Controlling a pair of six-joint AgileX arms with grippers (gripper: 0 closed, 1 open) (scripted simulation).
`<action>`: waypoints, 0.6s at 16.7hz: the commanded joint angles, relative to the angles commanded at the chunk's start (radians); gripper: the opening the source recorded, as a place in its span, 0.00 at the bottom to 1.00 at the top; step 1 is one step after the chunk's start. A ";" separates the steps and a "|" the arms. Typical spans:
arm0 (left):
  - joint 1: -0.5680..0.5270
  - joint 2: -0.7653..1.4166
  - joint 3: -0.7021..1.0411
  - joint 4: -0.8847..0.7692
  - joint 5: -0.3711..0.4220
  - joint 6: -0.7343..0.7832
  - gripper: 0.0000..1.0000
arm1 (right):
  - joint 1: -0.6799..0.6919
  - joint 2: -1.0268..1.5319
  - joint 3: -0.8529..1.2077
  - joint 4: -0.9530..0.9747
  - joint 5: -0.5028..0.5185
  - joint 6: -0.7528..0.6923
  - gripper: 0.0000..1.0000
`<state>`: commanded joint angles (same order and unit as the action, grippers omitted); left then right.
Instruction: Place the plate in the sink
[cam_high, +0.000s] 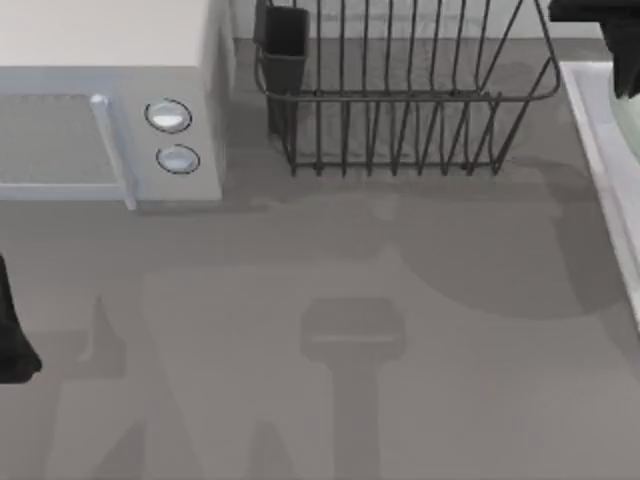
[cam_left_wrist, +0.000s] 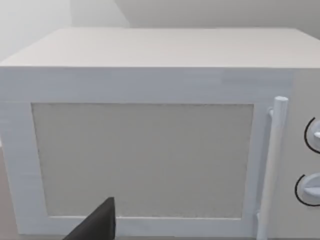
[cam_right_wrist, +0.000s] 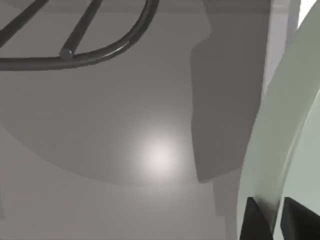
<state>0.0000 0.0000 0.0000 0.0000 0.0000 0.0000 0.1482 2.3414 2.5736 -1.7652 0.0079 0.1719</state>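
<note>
Plate (cam_right_wrist: 280, 130) grasped by its rim in the right hand (cam_right_wrist: 274, 220), at the sink (cam_high: 605, 130) on the tabletop's right edge.

Top view: the grey tabletop (cam_high: 330, 330) carries a white microwave (cam_high: 110, 100) at the far left and a black wire dish rack (cam_high: 400, 90) beside it; the sink's pale rim runs down the right edge, and the right arm hangs dark over its far corner. The left arm (parked) sits at the left edge, well apart from everything.
Left wrist view: the left hand (cam_left_wrist: 95, 225) faces the microwave's door and its upright handle (cam_left_wrist: 272, 165); one dark fingertip shows, and whether that hand is released or clenched cannot be told.
Right wrist view: two dark fingers (cam_right_wrist: 257, 220) pinch the pale mint-green rim between them, the plate standing on edge near the rack's curved wire.
</note>
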 joint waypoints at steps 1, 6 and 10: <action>0.000 0.000 0.000 0.000 0.000 0.000 1.00 | -0.040 0.079 0.062 0.000 0.000 -0.039 0.00; 0.000 0.000 0.000 0.000 0.000 0.000 1.00 | -0.204 0.337 0.295 0.007 0.001 -0.204 0.00; 0.000 0.000 0.000 0.000 0.000 0.000 1.00 | -0.231 0.368 0.325 0.008 0.001 -0.230 0.00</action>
<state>0.0000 0.0000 0.0000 0.0000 0.0000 0.0000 -0.0823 2.7096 2.8989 -1.7569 0.0091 -0.0580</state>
